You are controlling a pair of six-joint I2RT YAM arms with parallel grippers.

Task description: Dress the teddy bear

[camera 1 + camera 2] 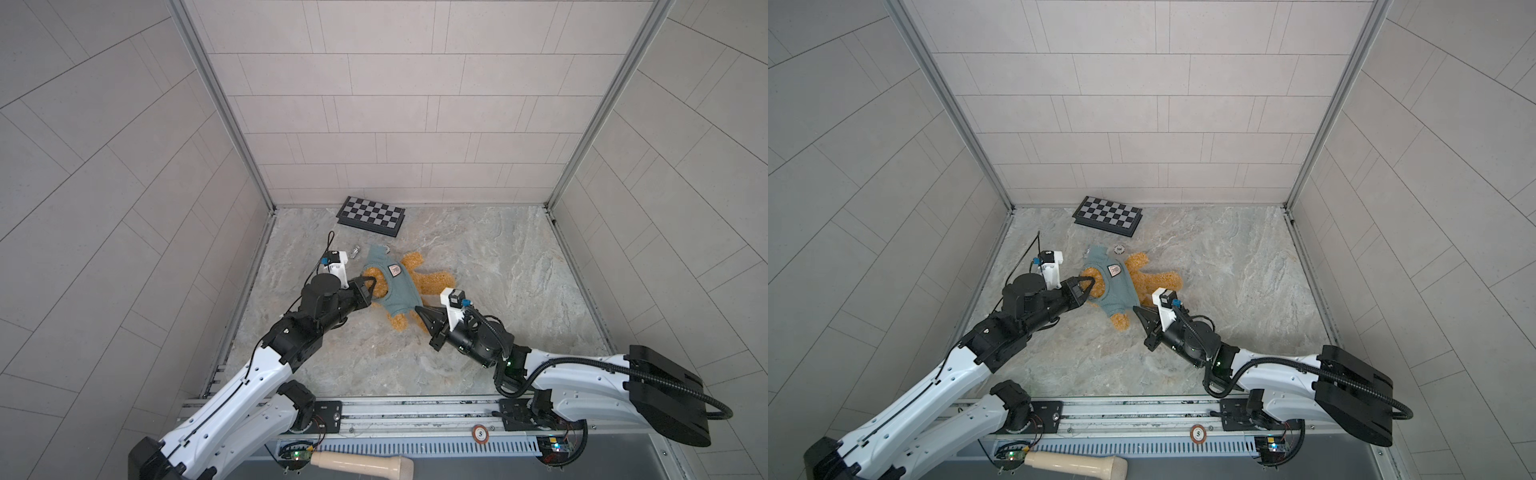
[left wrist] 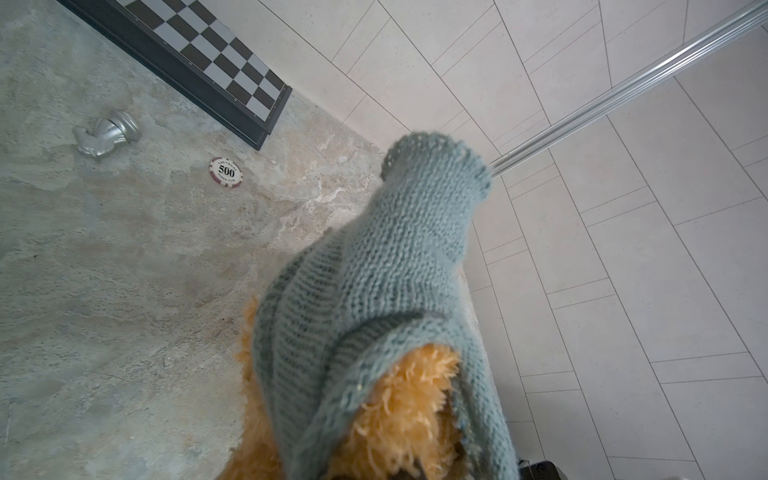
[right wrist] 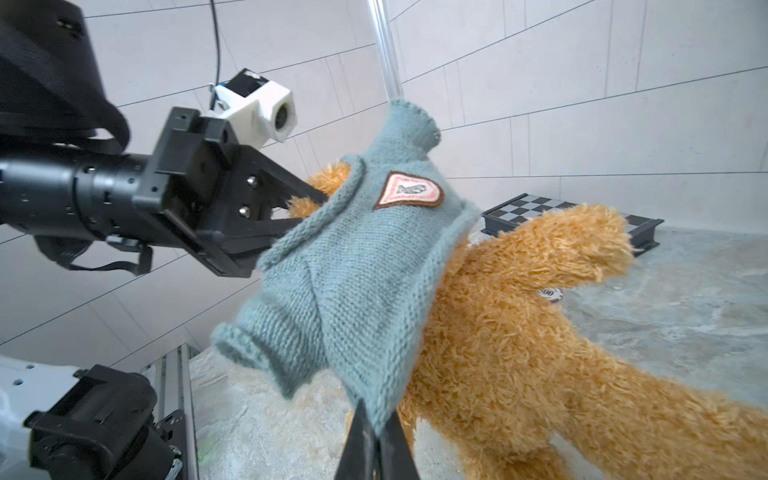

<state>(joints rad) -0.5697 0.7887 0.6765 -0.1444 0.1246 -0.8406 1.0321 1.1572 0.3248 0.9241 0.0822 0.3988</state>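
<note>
Nearest to us, at the bottom edge of both top views, lies a beige wooden handle. Just above it a poker chip rests on the metal rail.

Left of centre on the marble desk we see the teddy bear. It lies below the chessboard, with its head toward the left and its legs reaching to the upper right. A blue-green knitted sweater with a sewn badge covers its upper body, and one sleeve points up toward the chessboard.

The left pincer comes in from the lower left. In the right wrist view its jaws are drawn together on the sweater's neck edge, with fur of the bear's head right beside them. The left wrist view shows the knit draped close to the lens and golden fur inside the opening.

The right pincer reaches from the lower right. Its jaws are closed tight on the sweater's lower hem, with the fabric pinched between the tips.

A chip marked 500 lies on the desk near the bear. A silver chess piece lies on its side beside the chessboard.
</note>
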